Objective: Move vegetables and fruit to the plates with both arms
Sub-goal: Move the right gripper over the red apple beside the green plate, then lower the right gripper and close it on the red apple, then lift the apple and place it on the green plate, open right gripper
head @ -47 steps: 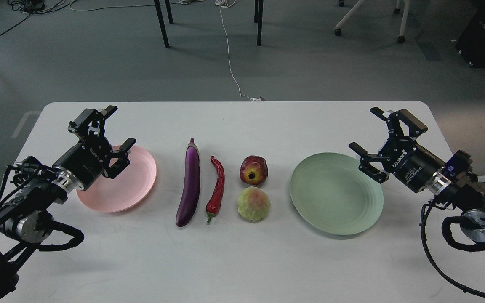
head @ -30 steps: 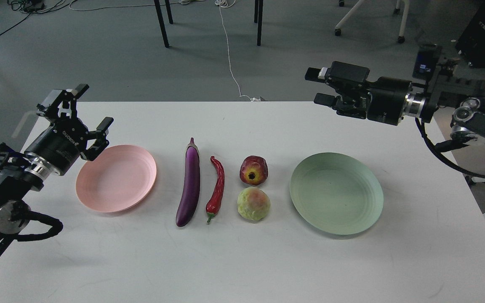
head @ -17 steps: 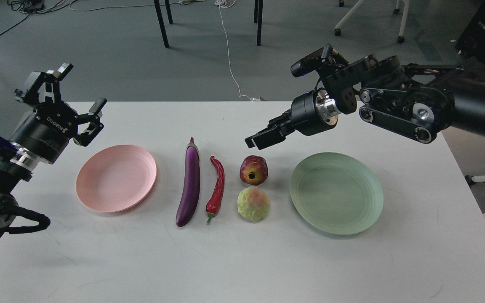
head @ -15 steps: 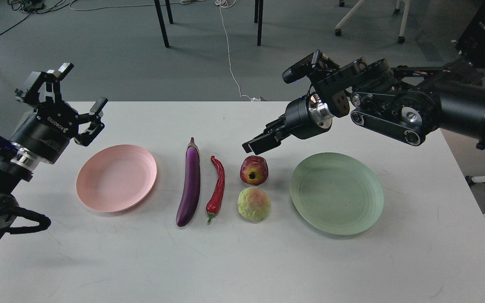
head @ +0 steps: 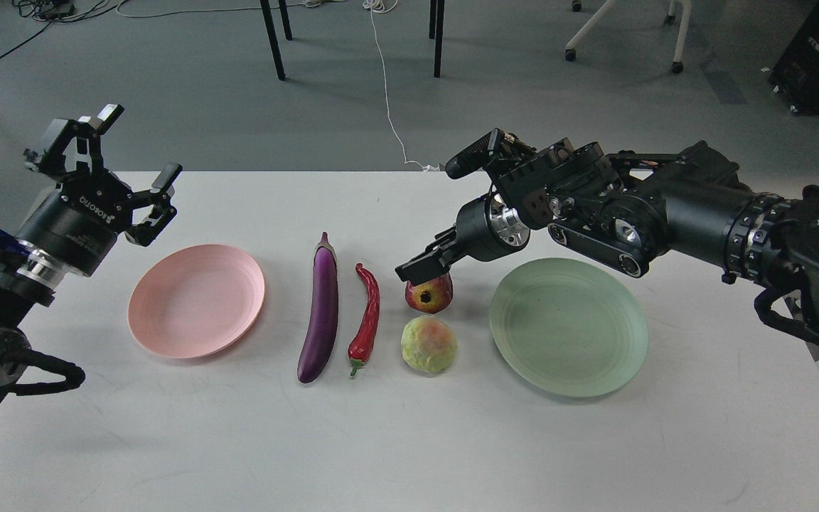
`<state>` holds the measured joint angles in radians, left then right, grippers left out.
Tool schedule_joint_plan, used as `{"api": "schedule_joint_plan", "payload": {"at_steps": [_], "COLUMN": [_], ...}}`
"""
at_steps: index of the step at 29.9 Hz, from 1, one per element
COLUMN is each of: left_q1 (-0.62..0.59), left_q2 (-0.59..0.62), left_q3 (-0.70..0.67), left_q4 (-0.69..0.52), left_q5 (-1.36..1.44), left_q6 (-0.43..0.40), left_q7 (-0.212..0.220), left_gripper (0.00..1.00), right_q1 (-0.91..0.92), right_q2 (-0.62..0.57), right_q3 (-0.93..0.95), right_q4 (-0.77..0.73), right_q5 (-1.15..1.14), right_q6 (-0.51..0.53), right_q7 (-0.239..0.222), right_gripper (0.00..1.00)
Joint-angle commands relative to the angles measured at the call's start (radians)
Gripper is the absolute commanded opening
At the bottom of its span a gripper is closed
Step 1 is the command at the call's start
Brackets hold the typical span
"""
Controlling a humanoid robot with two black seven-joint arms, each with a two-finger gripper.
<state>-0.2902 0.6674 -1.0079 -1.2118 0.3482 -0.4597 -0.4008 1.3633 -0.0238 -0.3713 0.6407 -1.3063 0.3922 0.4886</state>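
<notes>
Nothing transferred: pink plate & green plate bare. Right claw over red fruit, opening unclear. Left claw spread wide, holding nothing.

Both arms are black with silver joint rings. The left arm carries looped black cables and a gripper lettered ROBOTIQ in white. The right arm shows round silver screws, a ribbed collar and a dark gripper.
</notes>
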Motion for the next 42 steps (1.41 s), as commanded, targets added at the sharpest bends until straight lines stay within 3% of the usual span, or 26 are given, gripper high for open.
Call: {"api": "schedule_joint_plan", "payload": {"at_steps": [1, 27, 37, 42], "left_q1": [0.0, 0.036, 0.051, 0.055], "left_q2": [0.0, 0.009, 0.011, 0.012], "left_q3": [-0.006, -0.038, -0.046, -0.052], "left_q4": [-0.005, -0.034, -0.04, -0.04], "left_q5": [0.0, 0.0, 0.0, 0.0], "left_q6": [0.0, 0.0, 0.001, -0.002], "left_q7": [0.0, 0.0, 0.0, 0.0], "left_gripper": [0.99, 0.99, 0.99, 0.99], "right_q1": [-0.027, -0.153, -0.155, -0.155], "right_q2": [0.021, 0.024, 0.024, 0.024], "right_q3": [0.0, 0.012, -0.037, -0.058], "right_q4": [-0.032, -0.099, -0.102, -0.105], "right_q5": [0.001, 0.099, 0.116, 0.116], "right_q6": [-0.021, -0.119, -0.113, -0.113], "right_q7": [0.0, 0.0, 0.0, 0.0], "right_gripper": [0.99, 0.97, 0.81, 0.59]}}
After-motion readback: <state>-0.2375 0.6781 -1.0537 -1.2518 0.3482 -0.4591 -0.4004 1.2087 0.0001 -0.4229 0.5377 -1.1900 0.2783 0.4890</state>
